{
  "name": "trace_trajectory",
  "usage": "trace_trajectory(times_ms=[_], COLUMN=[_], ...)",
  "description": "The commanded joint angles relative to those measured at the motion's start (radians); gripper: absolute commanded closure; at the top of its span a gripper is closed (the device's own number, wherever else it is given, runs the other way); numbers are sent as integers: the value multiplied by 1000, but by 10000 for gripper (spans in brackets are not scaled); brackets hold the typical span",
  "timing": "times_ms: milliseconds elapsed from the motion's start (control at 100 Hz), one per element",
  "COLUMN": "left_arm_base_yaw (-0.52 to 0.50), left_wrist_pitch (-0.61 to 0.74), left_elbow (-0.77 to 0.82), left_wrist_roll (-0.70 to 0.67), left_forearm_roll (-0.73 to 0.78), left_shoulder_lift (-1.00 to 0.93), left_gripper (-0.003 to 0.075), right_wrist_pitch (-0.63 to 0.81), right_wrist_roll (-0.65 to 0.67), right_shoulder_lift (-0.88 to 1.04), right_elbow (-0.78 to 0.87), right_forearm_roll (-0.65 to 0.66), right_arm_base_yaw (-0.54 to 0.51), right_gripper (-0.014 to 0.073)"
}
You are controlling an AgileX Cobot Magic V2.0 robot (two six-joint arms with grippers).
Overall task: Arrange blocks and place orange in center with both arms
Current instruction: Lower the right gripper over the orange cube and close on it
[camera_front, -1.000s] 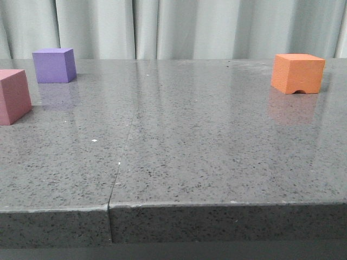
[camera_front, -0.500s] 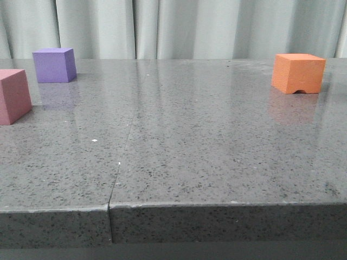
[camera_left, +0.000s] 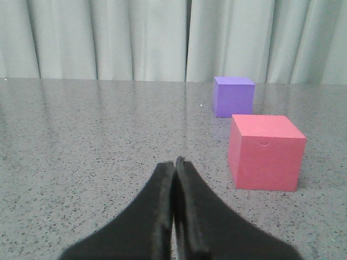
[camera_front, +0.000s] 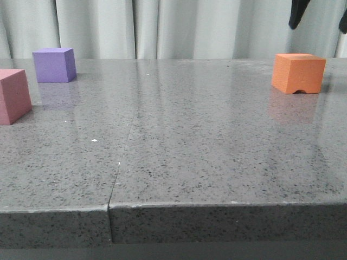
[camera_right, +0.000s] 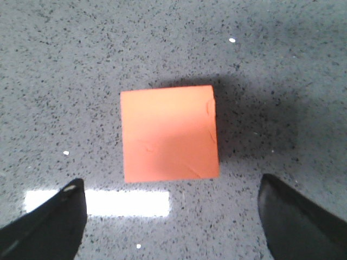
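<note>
Surface: grey stone-look finish, speckled black and white, glossy enough to carry faint tinted reflections of the blocks. Blocks: purple block at far left, matte; pink block at left edge, nearer, matte dusky pink; orange block at far right, matte bright orange. Right end effector and left end effector: black; backdrop curtain: pale grey-green, vertically pleated.

Front camera looks low across the table; right wrist camera straight down.

Lab-like test setup: bare speckled grey table, pale curtain backdrop.
</note>
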State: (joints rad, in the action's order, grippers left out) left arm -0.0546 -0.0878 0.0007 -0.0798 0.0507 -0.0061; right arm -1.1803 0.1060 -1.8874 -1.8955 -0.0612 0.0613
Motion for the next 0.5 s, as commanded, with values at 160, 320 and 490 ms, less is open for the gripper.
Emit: trace_trajectory(times_ms=[160,320,490], left_arm_base_yaw=[2,2,2], left_wrist_pitch=[88,88,88], left_elbow=[40,40,40], left_wrist_roll=[-2,-2,-2], left_forearm_roll=[-8,-8,-8], left_shoulder_lift=[-27,-27,-27], left_gripper=[741,741,741], right_wrist_pitch=[30,47,68], right_wrist_roll=[-13,-13,-13], right_shoulder_lift=[-21,-43,-60], right_elbow=[-58,-58,-58], right_forearm_roll=[-16,-29,-37], right_arm_base_yaw=[-1,-1,-1], right_gripper=[-38,-38,-38])
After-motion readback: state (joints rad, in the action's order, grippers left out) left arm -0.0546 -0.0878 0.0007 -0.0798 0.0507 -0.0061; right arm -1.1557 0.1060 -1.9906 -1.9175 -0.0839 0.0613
